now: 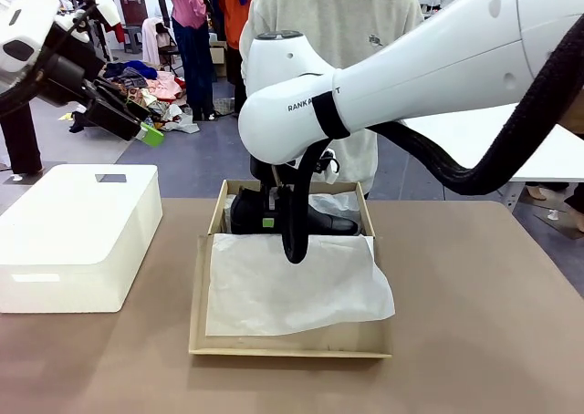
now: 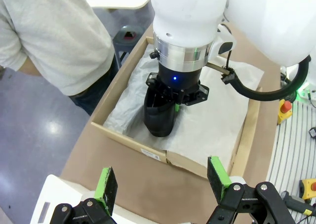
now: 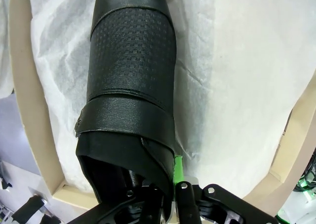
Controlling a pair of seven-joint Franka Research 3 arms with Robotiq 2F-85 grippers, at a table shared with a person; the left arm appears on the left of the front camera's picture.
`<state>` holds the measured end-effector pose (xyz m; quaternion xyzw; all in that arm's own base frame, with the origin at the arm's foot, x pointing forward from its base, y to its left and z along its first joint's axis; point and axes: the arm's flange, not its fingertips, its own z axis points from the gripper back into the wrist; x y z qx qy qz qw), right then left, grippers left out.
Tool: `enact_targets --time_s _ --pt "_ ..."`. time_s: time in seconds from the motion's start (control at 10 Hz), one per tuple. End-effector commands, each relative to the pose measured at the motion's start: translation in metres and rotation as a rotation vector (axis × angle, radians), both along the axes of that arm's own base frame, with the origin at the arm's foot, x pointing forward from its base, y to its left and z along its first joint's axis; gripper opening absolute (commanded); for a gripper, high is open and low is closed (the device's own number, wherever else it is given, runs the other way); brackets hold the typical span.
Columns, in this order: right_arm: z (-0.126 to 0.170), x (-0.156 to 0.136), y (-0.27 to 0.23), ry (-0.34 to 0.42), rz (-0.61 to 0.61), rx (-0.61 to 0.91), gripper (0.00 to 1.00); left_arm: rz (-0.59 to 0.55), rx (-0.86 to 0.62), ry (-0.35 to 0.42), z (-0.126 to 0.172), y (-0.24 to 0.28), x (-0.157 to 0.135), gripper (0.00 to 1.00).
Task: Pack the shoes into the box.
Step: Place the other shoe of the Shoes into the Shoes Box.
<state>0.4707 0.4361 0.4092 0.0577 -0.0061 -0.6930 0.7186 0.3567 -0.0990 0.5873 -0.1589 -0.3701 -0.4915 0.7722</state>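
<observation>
Left claw: raised above the tabletop, jaws wide apart — holding nothing.
Box: mid-tabletop, tissue paper draped over its front.
Shoe: black, in the box, over the tissue.
Right claw: clamped on the shoe's heel collar.
Person: behind the box.

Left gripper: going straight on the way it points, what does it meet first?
Probably the right gripper, shut on the shoe inside the box, dead ahead. Depth is unclear; the box's near wall might come first.
</observation>
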Motion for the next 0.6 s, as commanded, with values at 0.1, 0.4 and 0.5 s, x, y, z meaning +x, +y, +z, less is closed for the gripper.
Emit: enact_targets --time_s 0.1,0.4,0.5 --pt "-0.0008 -0.0036 0.0019 -0.03 -0.053 0.003 0.0 -0.016 -0.006 -0.005 -0.0004 0.002 0.0016 0.96" --pt "-0.0027 -0.0035 0.002 -0.018 -0.061 0.009 0.18 -0.016 -0.006 -0.005 -0.0004 0.002 0.0016 0.96" --pt "-0.002 -0.0036 0.0016 -0.008 -0.066 0.027 0.37 -0.016 -0.006 -0.005 -0.0004 0.002 0.0016 0.96"
